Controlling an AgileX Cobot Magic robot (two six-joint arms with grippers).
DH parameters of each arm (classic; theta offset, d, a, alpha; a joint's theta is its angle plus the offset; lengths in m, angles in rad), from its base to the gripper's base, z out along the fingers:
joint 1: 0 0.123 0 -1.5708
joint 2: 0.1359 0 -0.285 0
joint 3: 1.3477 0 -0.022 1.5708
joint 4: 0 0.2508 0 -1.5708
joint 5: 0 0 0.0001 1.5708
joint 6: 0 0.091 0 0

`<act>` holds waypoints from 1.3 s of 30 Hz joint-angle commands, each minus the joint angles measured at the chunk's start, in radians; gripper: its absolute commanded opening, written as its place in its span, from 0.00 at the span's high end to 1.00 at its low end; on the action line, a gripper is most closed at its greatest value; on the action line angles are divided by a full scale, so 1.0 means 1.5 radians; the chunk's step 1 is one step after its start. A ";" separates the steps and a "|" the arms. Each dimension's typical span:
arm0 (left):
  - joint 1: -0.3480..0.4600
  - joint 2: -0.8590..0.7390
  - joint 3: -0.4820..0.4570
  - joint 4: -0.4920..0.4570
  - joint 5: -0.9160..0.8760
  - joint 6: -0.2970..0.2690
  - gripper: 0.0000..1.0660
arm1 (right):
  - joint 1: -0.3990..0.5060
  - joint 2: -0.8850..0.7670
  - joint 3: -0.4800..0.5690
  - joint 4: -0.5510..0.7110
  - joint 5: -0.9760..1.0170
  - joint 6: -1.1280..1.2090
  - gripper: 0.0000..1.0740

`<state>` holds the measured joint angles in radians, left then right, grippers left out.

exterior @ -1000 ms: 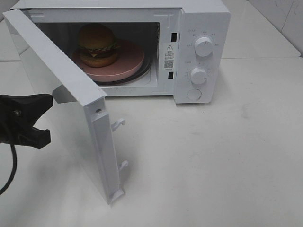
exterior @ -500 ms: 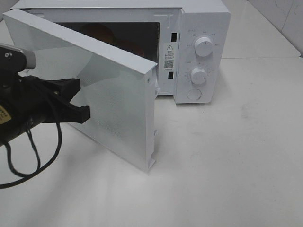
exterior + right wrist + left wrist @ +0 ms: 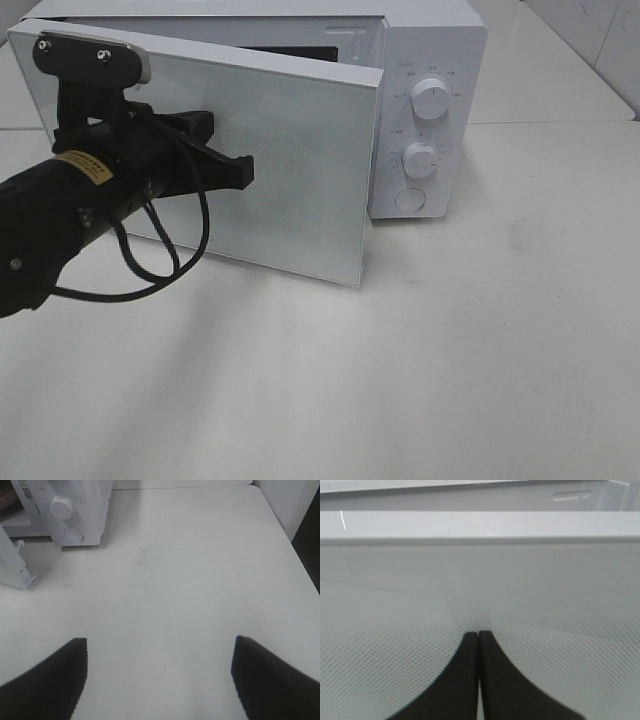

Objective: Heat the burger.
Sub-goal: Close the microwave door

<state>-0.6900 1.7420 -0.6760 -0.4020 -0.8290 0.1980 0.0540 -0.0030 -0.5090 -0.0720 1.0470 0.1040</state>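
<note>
Currently: door-closing step. Left end effector (image 3: 240,172), jaws closed and empty, tips against microwave door (image 3: 300,190) at its 3 o'clock half; door ajar. Right end effector (image 3: 160,641) wide open, empty, over counter (image 3: 190,570). Burger: hidden behind door, presumably inside. Next: press until latched, then turn a knob (image 3: 420,160).

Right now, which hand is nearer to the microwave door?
Left. The left hand, shut, rests against the microwave door; the right hand hangs open over the table, well clear.
</note>
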 commanded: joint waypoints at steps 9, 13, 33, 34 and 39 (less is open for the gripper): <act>-0.004 0.053 -0.101 -0.068 0.023 0.047 1.00 | -0.005 -0.019 0.001 -0.001 -0.007 0.000 0.29; -0.003 0.073 -0.137 -0.090 0.036 0.070 1.00 | -0.005 -0.019 0.001 -0.001 -0.007 0.000 0.29; -0.001 0.160 -0.281 -0.131 0.075 0.119 1.00 | -0.005 -0.019 0.001 -0.001 -0.007 0.000 0.29; -0.001 0.160 -0.281 -0.131 0.075 0.119 1.00 | -0.005 -0.019 0.001 -0.001 -0.007 0.000 0.29; 0.018 0.169 -0.305 -0.131 0.101 0.123 1.00 | -0.005 -0.019 0.001 -0.001 -0.007 0.000 0.29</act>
<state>-0.7070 1.9890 -1.0990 -0.5400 -0.5710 0.3840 0.0540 -0.0030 -0.5090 -0.0720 1.0470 0.1040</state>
